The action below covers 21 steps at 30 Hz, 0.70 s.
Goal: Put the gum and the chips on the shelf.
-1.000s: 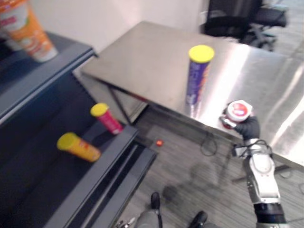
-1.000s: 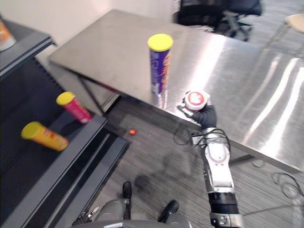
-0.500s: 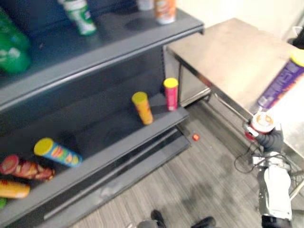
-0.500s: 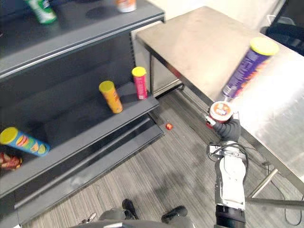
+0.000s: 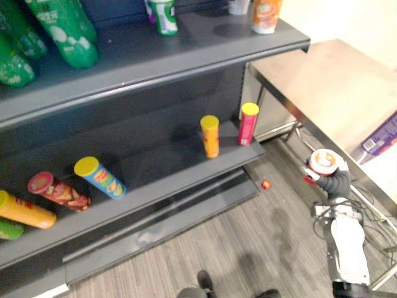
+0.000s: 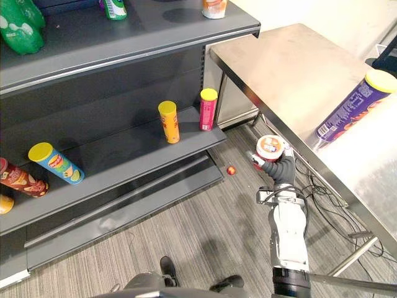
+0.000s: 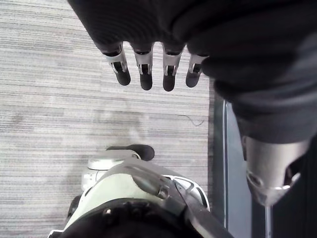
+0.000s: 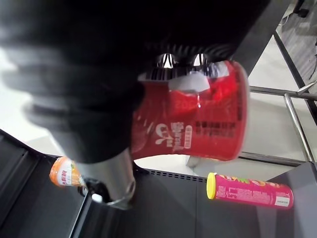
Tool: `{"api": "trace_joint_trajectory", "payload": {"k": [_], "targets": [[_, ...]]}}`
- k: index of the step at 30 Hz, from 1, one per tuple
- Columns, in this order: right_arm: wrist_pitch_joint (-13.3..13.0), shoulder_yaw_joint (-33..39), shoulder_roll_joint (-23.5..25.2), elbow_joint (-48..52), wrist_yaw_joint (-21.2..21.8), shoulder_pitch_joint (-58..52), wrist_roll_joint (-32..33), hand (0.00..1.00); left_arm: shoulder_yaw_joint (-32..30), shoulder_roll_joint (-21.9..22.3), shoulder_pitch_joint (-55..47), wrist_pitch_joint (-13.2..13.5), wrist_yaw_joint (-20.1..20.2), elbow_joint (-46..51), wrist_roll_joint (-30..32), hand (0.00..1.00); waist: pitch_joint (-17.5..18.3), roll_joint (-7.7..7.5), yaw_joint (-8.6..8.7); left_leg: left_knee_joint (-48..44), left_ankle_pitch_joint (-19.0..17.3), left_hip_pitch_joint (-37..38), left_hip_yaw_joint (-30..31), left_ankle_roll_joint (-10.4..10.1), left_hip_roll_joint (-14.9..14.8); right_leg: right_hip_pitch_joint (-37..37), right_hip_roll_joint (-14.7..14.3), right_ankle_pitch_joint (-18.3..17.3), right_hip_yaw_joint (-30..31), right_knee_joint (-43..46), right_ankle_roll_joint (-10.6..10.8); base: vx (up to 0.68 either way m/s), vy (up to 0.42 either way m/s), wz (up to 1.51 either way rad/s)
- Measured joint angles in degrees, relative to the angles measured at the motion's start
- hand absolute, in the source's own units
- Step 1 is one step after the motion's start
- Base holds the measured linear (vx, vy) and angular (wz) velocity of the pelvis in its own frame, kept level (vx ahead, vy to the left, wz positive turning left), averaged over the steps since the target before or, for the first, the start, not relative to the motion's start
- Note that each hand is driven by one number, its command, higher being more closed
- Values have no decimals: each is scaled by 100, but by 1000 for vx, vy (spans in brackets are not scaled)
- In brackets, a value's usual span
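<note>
Your right hand (image 6: 280, 171), low in the right half of the head views, is curled round the gum tub (image 6: 270, 148) and holds it lid-up in the air over the floor, between the bench (image 6: 291, 62) and the shelf (image 6: 124, 164). In its wrist view the tub's red wall sits deep against the palm, so the hold looks sound and you need not regrip. Your left hand (image 7: 168, 74) hangs with fingers straight and loose above the floor, holding nothing. A small red thing (image 6: 231, 170) lies on the floor just past the tub; ignore it. Carry the tub toward the lower shelf board at centre left, keeping it upright and lifting it clear of the board's front edge. Aim for the bare stretch left of the orange can (image 6: 169, 121), not the narrow gap between it and the pink can (image 6: 208, 108), since either upright can would likely topple at a nudge. Let the base rest flat before you loosen the fingers. The chips can (image 6: 350, 105) waits on the bench at the upper right, well apart from the hand.
</note>
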<state>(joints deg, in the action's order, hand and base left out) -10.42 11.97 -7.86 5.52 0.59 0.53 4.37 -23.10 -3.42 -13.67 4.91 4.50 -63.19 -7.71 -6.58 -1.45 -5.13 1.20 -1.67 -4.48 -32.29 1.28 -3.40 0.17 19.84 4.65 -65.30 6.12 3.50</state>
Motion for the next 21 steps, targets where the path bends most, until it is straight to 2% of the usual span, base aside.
{"api": "trace_joint_trajectory", "payload": {"k": [3,6,9,10,11,12,13,14,16,18,20,21], "targets": [[1,-177,-24,-197,25,91,2,100,-18,-5,0,2,41,51,-12,0,-27,-36,-8,-104,4,-57,39,-6,-52,21,-34,0,0,7,0,48,4,4],[4,-372,-35,-248,96,178,3,100,29,-16,9,32,51,238,-73,0,-104,-111,-17,-641,-195,-302,168,20,-199,113,-55,3,-14,25,4,49,26,26],[4,-686,-51,-366,136,381,2,100,36,-49,12,118,54,288,-109,0,-166,-196,-182,-1007,-446,-420,331,50,-306,222,26,24,15,252,21,37,85,28],[4,-789,-70,-366,138,394,2,100,54,-53,5,122,50,293,-114,0,-183,-163,-232,-1098,-550,-441,502,35,-318,211,125,80,342,542,-25,58,175,61],[2,-818,-98,-364,206,388,2,100,214,-62,-25,121,40,307,-119,0,-223,-82,-265,-1110,-569,-407,762,86,-287,-39,357,156,1293,1249,-334,84,184,71],[0,-814,-133,-365,232,390,2,100,327,-73,-18,119,38,334,-119,0,-261,-12,-251,-1148,-576,-395,919,125,-285,-300,413,206,1939,1665,-569,116,197,84],[1,-810,-143,-381,259,377,1,100,500,-110,8,120,26,387,-128,0,-345,113,-204,-1171,-563,-427,1194,166,-326,-582,98,-268,3168,1785,-321,96,135,138],[3,-830,-128,-363,313,354,1,100,606,-177,40,153,18,410,-244,0,-377,152,-79,-1034,-489,-419,1687,261,-263,-783,-504,-838,4636,1596,-103,100,99,147],[1,-827,-130,-288,346,309,2,100,599,-213,50,198,9,392,-339,0,-401,92,47,-932,-436,-311,2108,305,11,-848,-692,-929,5355,1413,-24,100,20,162],[-5,-843,-132,-85,367,118,4,100,719,-323,77,216,-17,380,-340,0,-421,20,71,-1046,-471,-200,2615,256,326,-969,-806,-930,5975,1386,-25,145,-7,181],[-7,-872,-122,82,385,-60,7,100,760,-384,121,236,-30,379,-343,0,-422,-34,117,-1153,-493,-221,3074,222,528,-1019,-810,-886,6148,1311,42,121,-67,158],[-7,-921,-113,121,428,-107,21,100,753,-422,103,237,-36,360,-346,0,-377,-107,109,-1164,-517,-209,3277,186,626,-993,-754,-770,6066,1079,215,117,-112,98]]}}
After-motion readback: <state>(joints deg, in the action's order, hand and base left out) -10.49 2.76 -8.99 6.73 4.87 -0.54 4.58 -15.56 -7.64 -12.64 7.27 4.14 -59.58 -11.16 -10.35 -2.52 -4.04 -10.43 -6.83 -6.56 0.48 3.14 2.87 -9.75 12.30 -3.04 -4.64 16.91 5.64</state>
